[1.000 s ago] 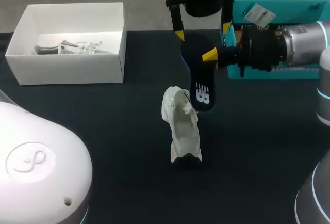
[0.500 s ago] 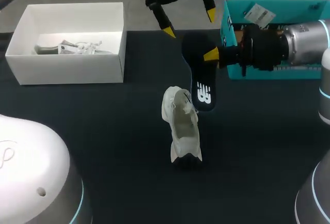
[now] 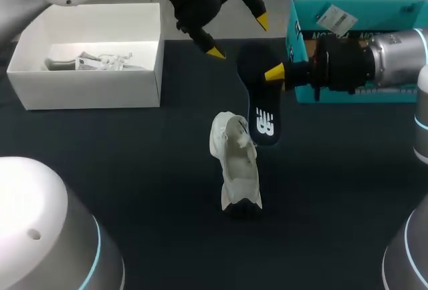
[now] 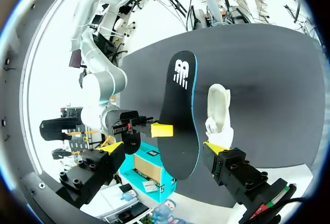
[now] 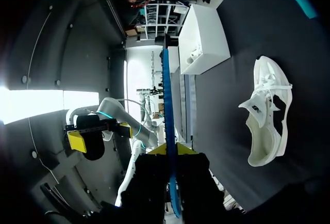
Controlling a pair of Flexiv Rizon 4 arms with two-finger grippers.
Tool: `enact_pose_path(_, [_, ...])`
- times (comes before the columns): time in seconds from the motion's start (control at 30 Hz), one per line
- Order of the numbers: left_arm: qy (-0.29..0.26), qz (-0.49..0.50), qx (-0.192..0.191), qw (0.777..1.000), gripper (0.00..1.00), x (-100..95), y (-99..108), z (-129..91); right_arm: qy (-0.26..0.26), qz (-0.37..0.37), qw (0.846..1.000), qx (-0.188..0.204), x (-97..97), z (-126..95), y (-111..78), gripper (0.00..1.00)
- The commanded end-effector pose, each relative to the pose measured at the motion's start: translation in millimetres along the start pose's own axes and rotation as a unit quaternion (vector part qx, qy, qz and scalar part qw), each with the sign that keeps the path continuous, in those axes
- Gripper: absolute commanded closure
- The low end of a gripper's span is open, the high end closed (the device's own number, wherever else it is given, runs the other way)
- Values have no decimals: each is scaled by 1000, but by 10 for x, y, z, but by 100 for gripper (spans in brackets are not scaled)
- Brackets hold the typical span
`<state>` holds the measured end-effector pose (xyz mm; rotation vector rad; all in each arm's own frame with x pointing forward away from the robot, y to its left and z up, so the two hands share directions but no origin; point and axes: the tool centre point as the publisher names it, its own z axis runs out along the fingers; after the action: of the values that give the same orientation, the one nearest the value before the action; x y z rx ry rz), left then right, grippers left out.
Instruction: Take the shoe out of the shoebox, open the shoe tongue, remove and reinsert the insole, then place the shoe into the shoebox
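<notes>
At the desk's far left corner stands a white shoebox (image 3: 87,79), open on top, with crumpled white paper (image 3: 100,61) lying inside it. Right of the shoebox, over the far edge of the dark desk (image 3: 134,170), hangs the left gripper (image 3: 239,37); its yellow-tipped fingers are spread wide with nothing between them, and it is held clear of the surface. Near the middle of the desk rests the white shoe (image 3: 235,163), outside the shoebox and well apart from it, lying lengthwise from far to near with its mouth gaping open. Just beside the shoe's far end, on its right, is the dark navy insole (image 3: 262,109), out of the shoe, with its printed end nearest the shoe; whether the two touch cannot be told. The insole runs back toward the far edge, where the right gripper (image 3: 275,72) pinches it. The right wrist view shows the insole edge-on, clamped between both yellow tips. Along the far right edge sits a teal box (image 3: 361,16), behind the right arm.
</notes>
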<state>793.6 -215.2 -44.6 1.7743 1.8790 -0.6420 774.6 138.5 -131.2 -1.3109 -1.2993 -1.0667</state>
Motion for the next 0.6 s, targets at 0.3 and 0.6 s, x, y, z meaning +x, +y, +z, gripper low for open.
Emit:
enact_pose_path(0.3, [-91,-17,-12,996,0,91,28,58,0,-1,1000,-11,51,-86,-27,100])
enact_pose_path(0.6, [-237,-64,-37,969,0,131,165,122,9,-1,1000,-17,248,-225,-8,100])
